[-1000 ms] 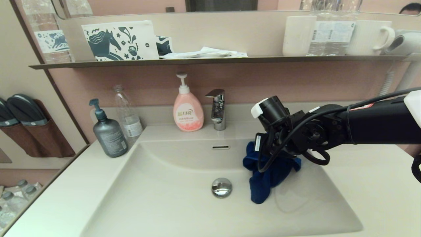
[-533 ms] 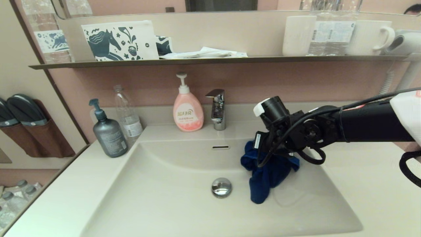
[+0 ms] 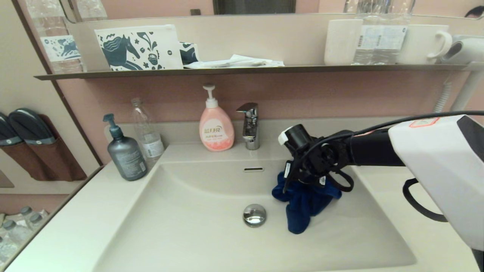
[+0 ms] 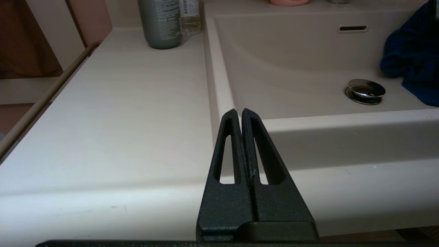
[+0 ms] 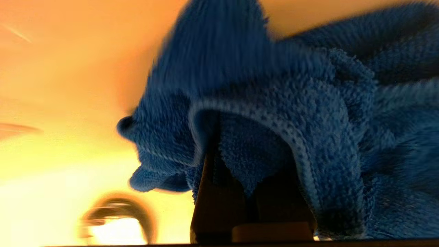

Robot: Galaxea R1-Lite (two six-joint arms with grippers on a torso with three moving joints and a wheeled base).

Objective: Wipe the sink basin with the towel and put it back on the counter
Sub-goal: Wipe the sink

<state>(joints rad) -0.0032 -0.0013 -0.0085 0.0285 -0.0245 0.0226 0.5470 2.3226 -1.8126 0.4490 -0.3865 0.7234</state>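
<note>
From the head view, the right gripper sits lower and further toward the left than a second ago, now deeper over the sink basin, and the white forearm shell fills much more of the right side of the view. The blue towel has travelled with it, its bunched mass closer to the chrome drain plug than before, its lower tail touching the basin floor just beside the plug. The right arm reaches in from the right across the counter, wrist bent downward so the gripper points into the basin, below and to the right of the faucet. In the left wrist view, the left gripper hangs at the front edge of the counter, its two fingers pressed together with nothing between them; the grey pump bottle stands at the far left corner, and the towel shows at the far right of the basin. In the right wrist view, the right gripper's fingers are clamped on the towel, whose folds drape over them and hide the tips; the drain plug appears blurred close by.
</note>
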